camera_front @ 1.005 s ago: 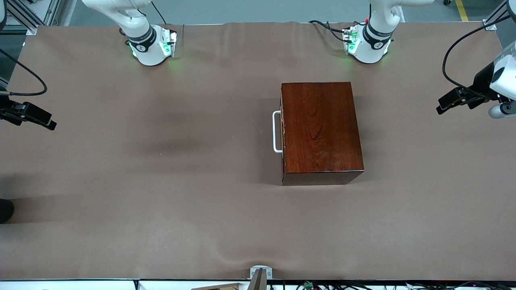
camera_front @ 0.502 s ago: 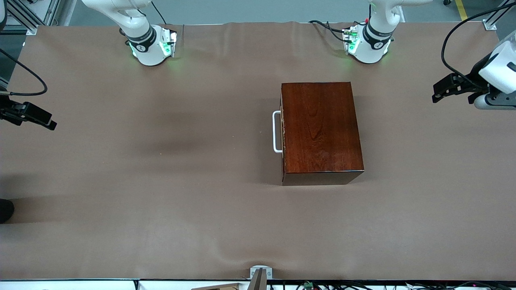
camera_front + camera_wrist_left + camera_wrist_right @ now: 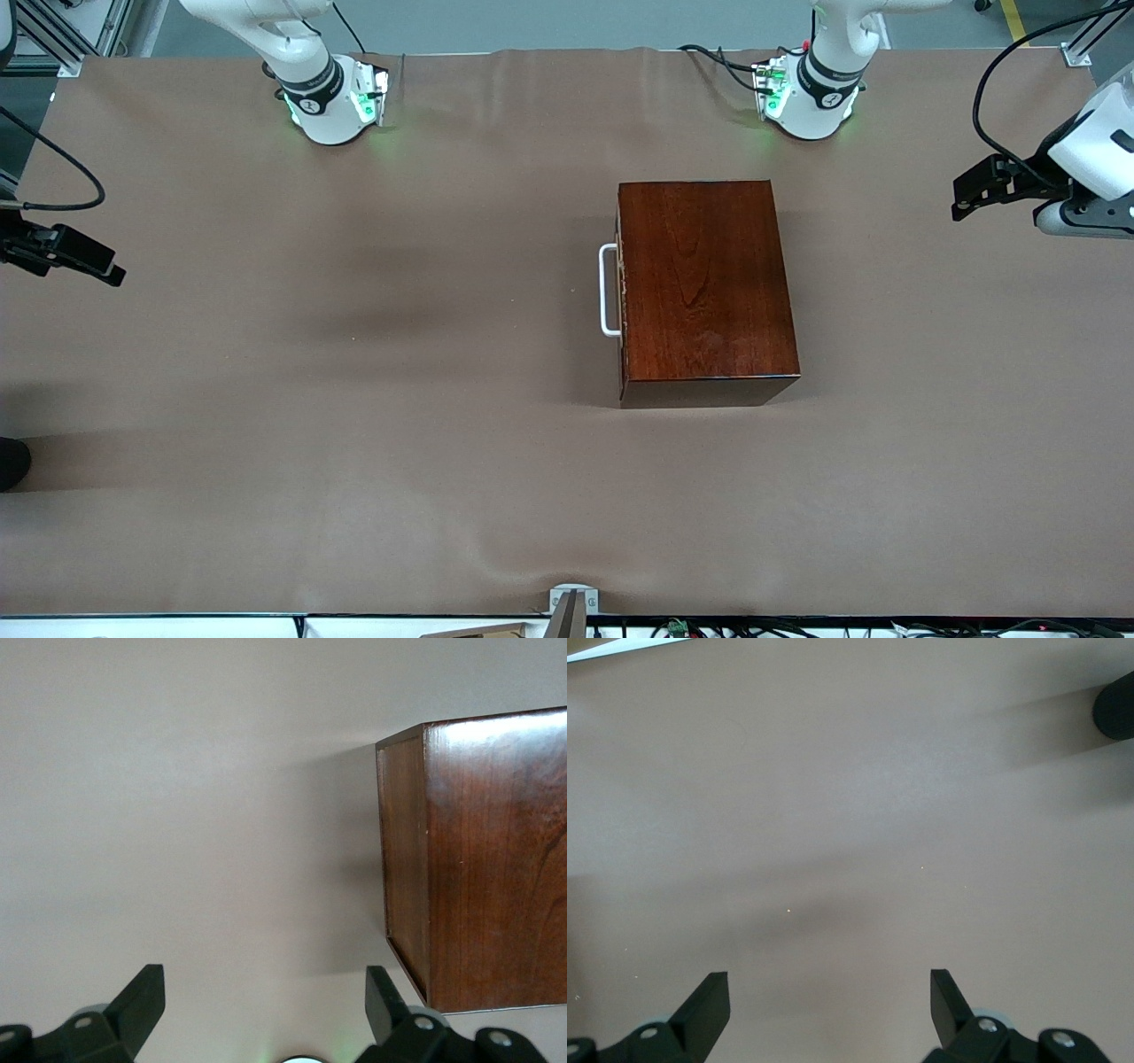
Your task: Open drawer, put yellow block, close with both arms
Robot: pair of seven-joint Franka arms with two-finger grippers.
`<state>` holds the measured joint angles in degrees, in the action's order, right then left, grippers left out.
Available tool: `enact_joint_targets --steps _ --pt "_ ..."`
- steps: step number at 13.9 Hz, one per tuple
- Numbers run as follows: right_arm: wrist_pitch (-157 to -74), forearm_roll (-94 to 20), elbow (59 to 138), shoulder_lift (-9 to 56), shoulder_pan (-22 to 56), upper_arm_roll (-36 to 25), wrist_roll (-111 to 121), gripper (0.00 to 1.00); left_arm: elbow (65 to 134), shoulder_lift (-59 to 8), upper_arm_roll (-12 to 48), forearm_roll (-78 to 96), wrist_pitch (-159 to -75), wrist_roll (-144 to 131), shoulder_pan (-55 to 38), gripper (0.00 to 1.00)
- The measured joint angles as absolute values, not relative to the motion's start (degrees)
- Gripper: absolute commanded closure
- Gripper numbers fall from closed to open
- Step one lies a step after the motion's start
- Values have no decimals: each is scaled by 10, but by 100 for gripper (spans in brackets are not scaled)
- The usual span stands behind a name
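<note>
The dark mahogany box [image 3: 704, 283] stands on the brown table, toward the left arm's end. Its drawer is shut, and the white bar handle [image 3: 609, 291] faces the right arm's end. The yellow block is out of view. My left gripper [image 3: 970, 190] is open and empty over the table's edge at the left arm's end. The left wrist view shows it [image 3: 266, 988] apart from the box [image 3: 478, 859]. My right gripper [image 3: 89, 257] is open and empty over the table's edge at the right arm's end, over bare cloth in the right wrist view [image 3: 830, 992].
A dark round object [image 3: 11, 462] sits at the table's edge at the right arm's end; it also shows in the right wrist view [image 3: 1114, 704]. A small metal bracket [image 3: 573, 601] stands at the edge nearest the front camera. The arm bases [image 3: 332, 97] [image 3: 811, 93] glow green.
My left gripper has shifted toward the base side of the table and turned a little. The right arm and the box have not moved.
</note>
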<state>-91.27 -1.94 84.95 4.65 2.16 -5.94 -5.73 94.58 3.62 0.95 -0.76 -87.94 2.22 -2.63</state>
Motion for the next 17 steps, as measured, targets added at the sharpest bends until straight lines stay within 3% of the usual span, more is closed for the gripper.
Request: enact_joint_targets --steps 17 --pt "-913 -19 850 47 22 -59 -57 0 938 32 19 -8 -865 22 -25 0"
